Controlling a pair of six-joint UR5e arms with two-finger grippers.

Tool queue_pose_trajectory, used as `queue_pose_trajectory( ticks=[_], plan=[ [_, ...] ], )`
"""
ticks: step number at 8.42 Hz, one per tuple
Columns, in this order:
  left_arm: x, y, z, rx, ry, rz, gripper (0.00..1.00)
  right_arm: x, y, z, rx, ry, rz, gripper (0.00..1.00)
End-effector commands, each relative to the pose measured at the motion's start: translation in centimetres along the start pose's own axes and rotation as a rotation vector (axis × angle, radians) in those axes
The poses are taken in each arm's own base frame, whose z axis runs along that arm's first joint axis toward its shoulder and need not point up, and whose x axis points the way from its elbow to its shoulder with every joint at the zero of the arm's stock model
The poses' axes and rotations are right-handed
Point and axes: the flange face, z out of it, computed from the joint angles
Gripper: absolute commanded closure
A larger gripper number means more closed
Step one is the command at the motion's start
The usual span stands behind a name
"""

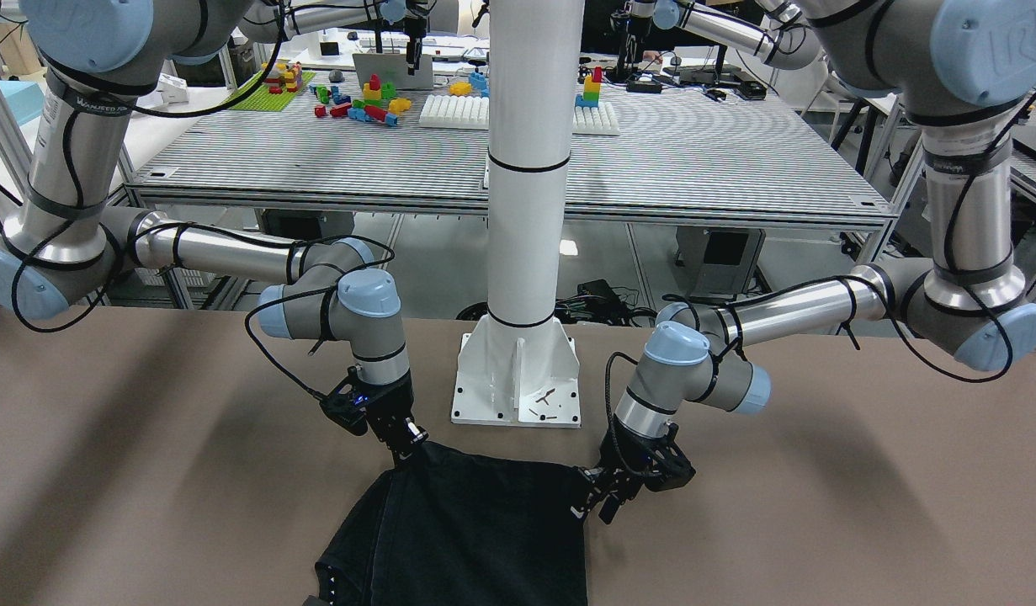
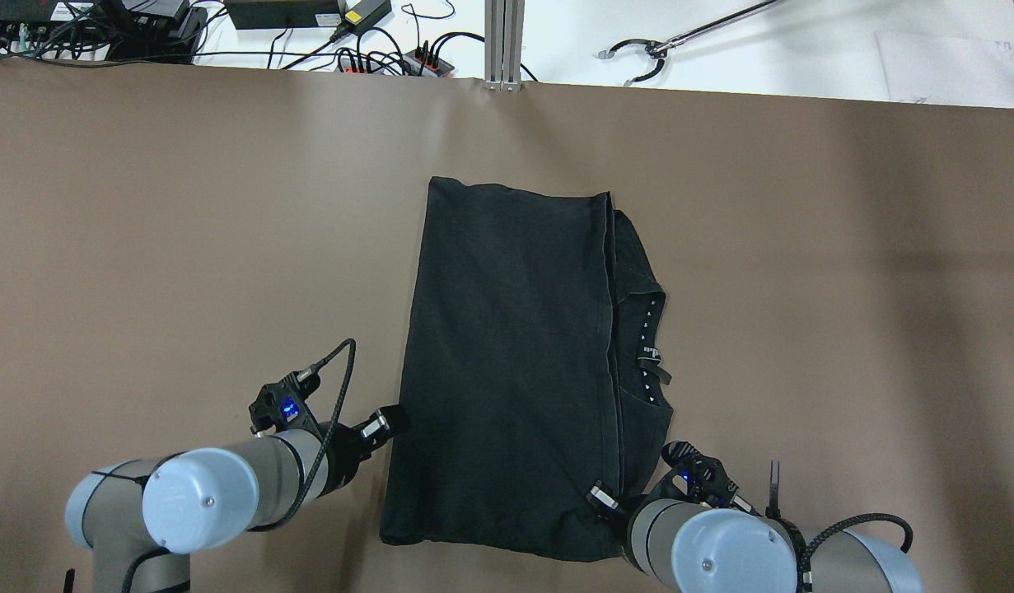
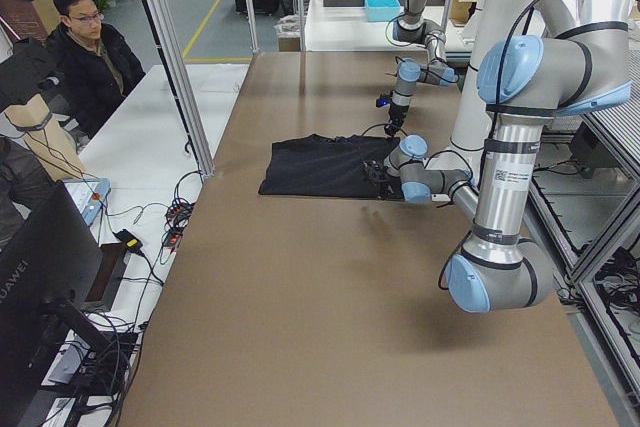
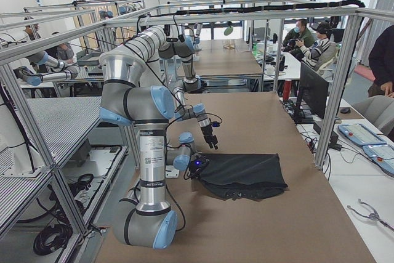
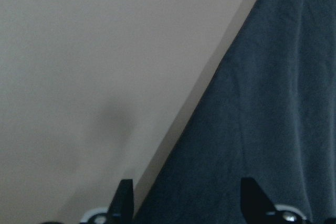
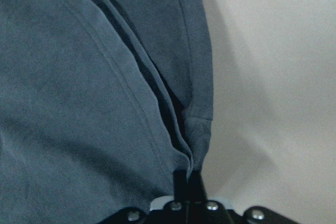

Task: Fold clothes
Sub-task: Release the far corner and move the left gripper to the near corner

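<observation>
Beneath both pincers: matte brown table [image 2: 185,206], smooth and flat. Stretching away from them: soft black garment [image 2: 507,346], folded into a long rectangle, with stitched hems and layered edges along one side. Right pincer [image 6: 186,181] closed tight on the bunched folds at the near corner. Left pincer [image 5: 187,199] spread wide, gripping nothing, the straight cloth edge crossing the gap between its fingertips.

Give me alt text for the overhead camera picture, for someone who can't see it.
A black garment, partly folded lengthwise, lies on a brown table. The right gripper pinches its near right corner; the left gripper sits at its near left edge.
</observation>
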Motion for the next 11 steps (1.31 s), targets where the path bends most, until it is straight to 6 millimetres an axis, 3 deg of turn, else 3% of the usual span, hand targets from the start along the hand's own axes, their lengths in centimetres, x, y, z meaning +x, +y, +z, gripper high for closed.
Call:
queue_pose_trajectory(
  ticks=[1,4,11],
  plan=[
    [-3.4,5.3,0.5,-0.027,-0.029,-0.022,0.3,-0.1,0.0,-0.1,-0.002,-0.002,0.001,1.0],
    [-5.1,7.3,0.4,-0.021,-0.037,-0.014,0.34,-0.1,0.0,0.0,-0.001,0.0,0.001,1.0],
    [-5.5,8.9,0.1,-0.05,-0.042,-0.024,0.67,-0.1,0.1,0.0,-0.001,-0.001,0.001,1.0]
  ],
)
